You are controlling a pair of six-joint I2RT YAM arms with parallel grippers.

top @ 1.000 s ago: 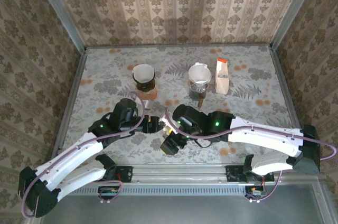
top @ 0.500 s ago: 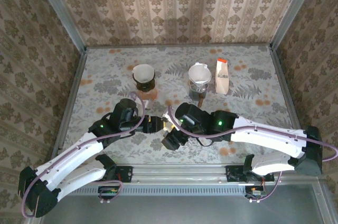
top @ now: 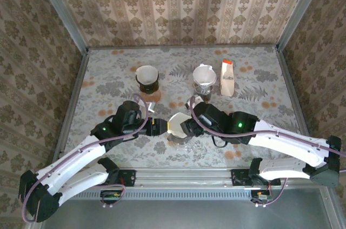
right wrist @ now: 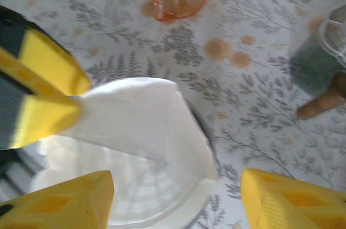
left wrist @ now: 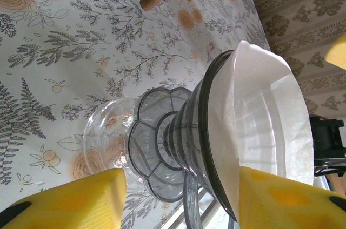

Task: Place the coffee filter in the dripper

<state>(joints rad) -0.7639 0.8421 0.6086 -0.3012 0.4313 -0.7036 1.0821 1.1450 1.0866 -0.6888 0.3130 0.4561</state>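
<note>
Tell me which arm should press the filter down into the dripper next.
Right. Its open gripper hangs directly over the filter, straddling it, while the left gripper is busy bracing the dripper.

No lettering is showing legibly anywhere; the small carton (top: 227, 78) on the bench (top: 259, 67) is carrying print too tiny to read.

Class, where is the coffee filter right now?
Top view: the coffee filter sits in the dripper, front-centre, between the left gripper and right gripper.
</note>
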